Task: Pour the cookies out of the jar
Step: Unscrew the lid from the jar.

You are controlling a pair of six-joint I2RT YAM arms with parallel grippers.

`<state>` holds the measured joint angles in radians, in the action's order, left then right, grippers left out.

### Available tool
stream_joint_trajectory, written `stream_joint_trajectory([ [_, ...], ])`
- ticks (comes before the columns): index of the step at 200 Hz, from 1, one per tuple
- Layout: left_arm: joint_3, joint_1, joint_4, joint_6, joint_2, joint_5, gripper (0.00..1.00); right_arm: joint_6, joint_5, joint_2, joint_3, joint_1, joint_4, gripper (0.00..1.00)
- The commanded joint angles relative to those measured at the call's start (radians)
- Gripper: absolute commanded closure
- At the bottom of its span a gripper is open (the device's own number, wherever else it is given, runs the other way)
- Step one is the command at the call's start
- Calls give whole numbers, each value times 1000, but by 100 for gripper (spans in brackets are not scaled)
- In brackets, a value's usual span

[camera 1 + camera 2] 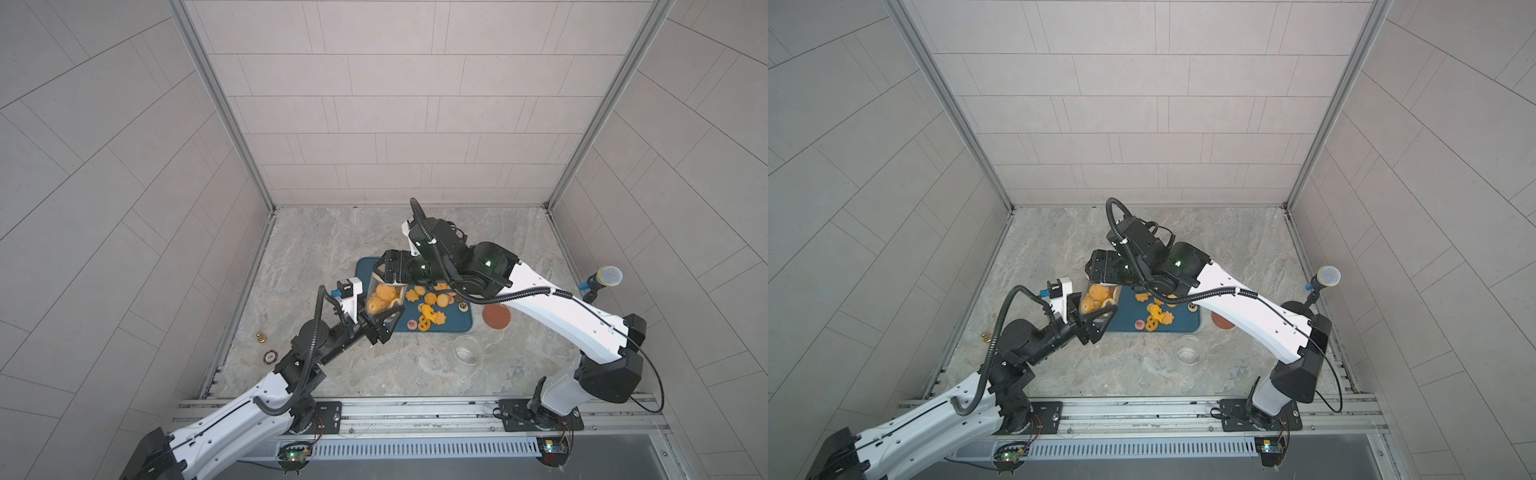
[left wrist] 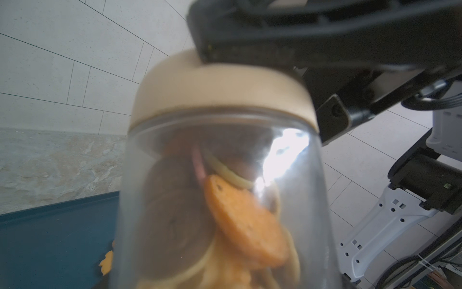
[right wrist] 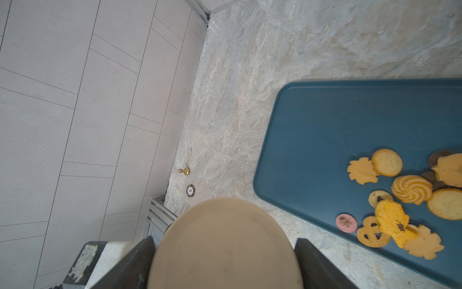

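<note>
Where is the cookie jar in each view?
In a top view: jar centre, at the left end of the blue tray.
In a top view: jar centre too.
Left wrist: jar fills the centre.
Right wrist: only its beige lid, bottom centre.
Shared landmark: the blue tray, in all four.

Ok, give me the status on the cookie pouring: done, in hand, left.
Done: a batch of cookies lies on the blue tray; an empty glass jar and a brown lid sit beside it. In hand: the left gripper holds a filled jar while the right gripper clamps its beige lid. Left: get the lid off, then tip those cookies out.
</note>
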<state>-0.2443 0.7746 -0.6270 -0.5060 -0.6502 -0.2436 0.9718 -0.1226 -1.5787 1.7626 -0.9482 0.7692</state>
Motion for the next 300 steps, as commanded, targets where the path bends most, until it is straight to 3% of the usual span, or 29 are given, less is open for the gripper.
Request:
stream_joint_trajectory([
  [1, -37, -5, -122, 7, 21, -13, 100, 2, -22, 6, -10, -9, 4, 9],
  [41, -41, -4, -112, 8, 21, -19, 100, -15, -27, -13, 9, -9, 18, 10],
  [91, -44, -3, -105, 10, 17, -25, 100, -53, -34, -42, 71, -8, 68, 3],
  [127, -43, -4, -105, 9, 13, -29, 100, -52, -39, -44, 68, -6, 61, 14],
  [151, -44, -5, -104, 3, 11, -31, 100, -53, -59, -37, 52, -6, 27, 33],
  [177, -35, -4, -156, -48, 8, -48, 100, -88, -137, 2, -20, -3, -118, 88],
  [186, -30, -6, -199, -78, 4, -69, 100, -98, -210, 21, -69, 4, -220, 100],
  [211, -33, -7, -355, -193, -42, -162, 100, -61, -464, 65, -215, 30, -547, 100],
  [232, -38, -10, -505, -307, -104, -226, 100, -37, -569, 90, -282, 34, -712, 100],
  [254, -43, -16, -686, -420, -202, -290, 100, -6, -617, 114, -348, 34, -831, 100],
  [289, -77, -21, -673, -428, -227, -334, 100, -29, -596, 121, -347, 33, -771, 100],
  [300, -75, -28, -634, -399, -208, -310, 100, -67, -567, 120, -320, 29, -688, 79],
])
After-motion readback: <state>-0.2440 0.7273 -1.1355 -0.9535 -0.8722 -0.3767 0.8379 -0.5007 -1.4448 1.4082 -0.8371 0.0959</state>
